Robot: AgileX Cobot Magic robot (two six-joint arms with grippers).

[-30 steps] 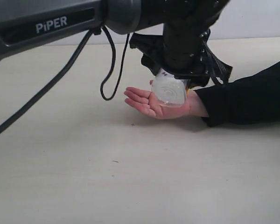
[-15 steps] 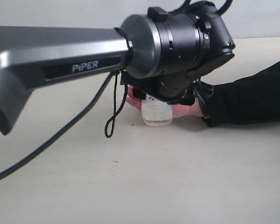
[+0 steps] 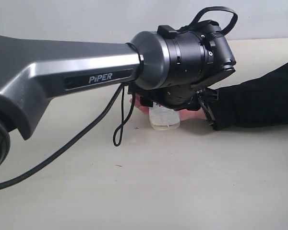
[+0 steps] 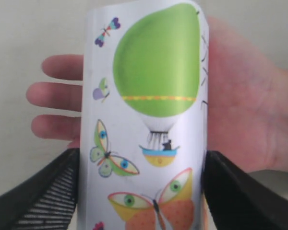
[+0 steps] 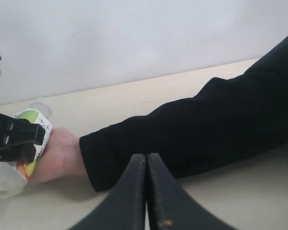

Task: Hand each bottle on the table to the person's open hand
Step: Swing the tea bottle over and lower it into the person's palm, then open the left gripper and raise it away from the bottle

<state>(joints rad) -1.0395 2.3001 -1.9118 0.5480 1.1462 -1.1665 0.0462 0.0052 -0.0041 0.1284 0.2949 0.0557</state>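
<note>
Nearest the exterior camera, my left arm [image 3: 62, 81] stretches across the worktop [image 3: 182, 182]. At its end the left gripper [image 4: 141, 191] has its fingers [image 4: 43, 201] clamped on either side of the clear bottle [image 4: 149, 96] with the white balloon-and-butterfly label. The bottle lies across the person's open hand [image 4: 245, 105], which is palm up. My right gripper [image 5: 147, 191] is pressed closed on nothing, well above the worktop, with the black sleeve [image 5: 206, 124] beyond it.

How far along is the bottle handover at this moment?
Not yet done: the bottle rests on the person's open hand. In hand: the left gripper clamps it on both sides, so releasing it is left. The right gripper is shut and holds nothing. No other bottle is in view.
</note>
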